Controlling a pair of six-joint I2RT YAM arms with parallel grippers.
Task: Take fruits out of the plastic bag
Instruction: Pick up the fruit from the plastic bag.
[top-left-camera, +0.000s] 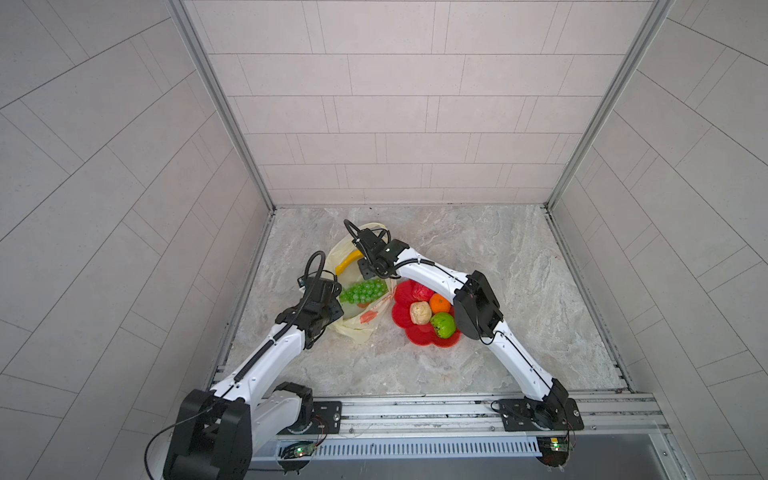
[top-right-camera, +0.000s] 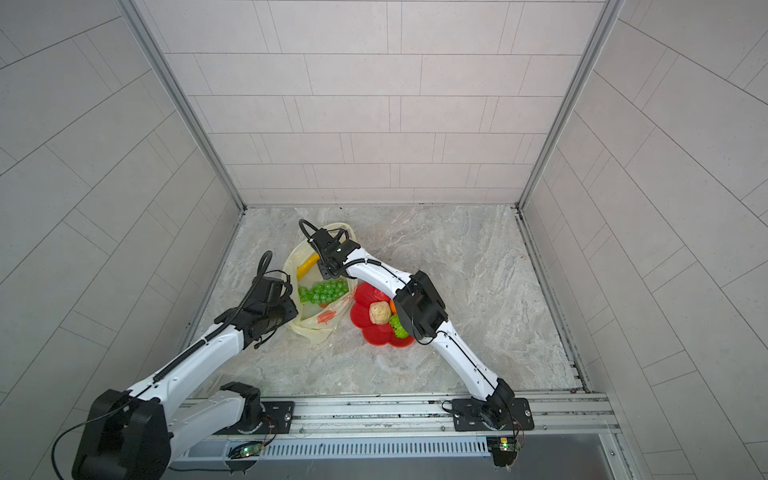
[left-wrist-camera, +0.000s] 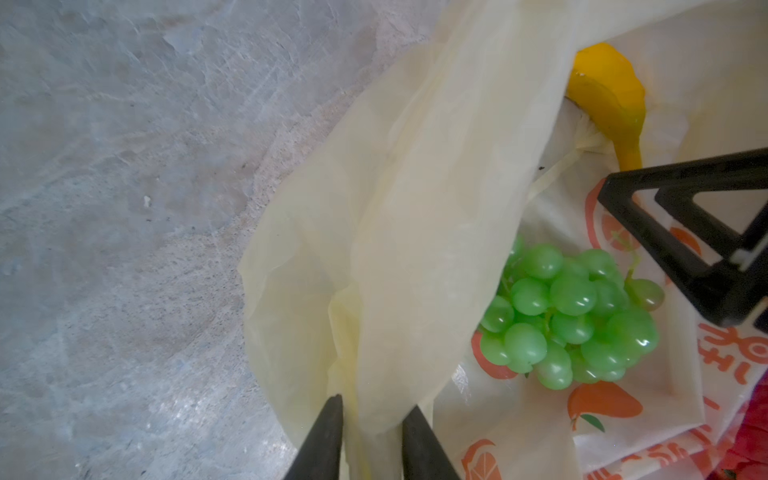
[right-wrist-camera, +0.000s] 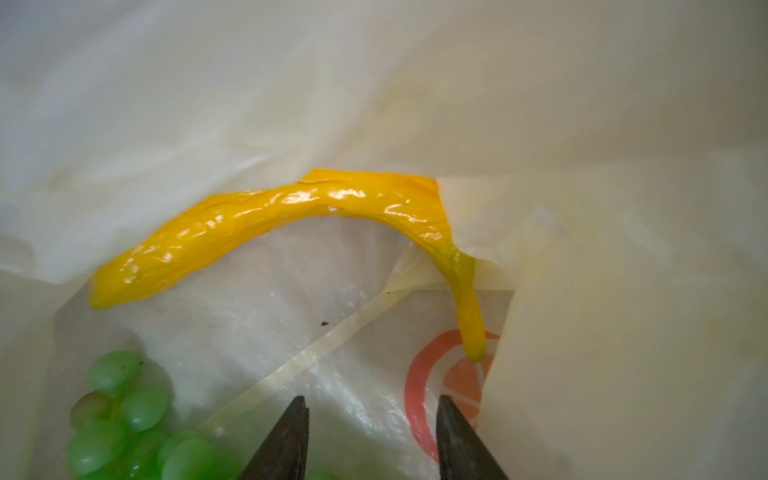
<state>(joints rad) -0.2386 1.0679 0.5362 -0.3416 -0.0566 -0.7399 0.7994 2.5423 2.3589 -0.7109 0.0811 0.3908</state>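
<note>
Two-fingered left pincer (left-wrist-camera: 372, 403), angled down, pinches plastic bag (left-wrist-camera: 395, 208).

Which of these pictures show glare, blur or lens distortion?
Right wrist view: white glare spots on the banana, and the plastic bag behind it is soft and out of focus. Left wrist view: small highlights on the grapes. Both top views: even light and sharp, but the wide lens splays the side wall outward.

Pale tiled walls (top-left-camera: 395, 104) on three sides; grey marbled floor (top-left-camera: 519, 291); aluminium corner posts (top-left-camera: 219, 99); even light.
</note>
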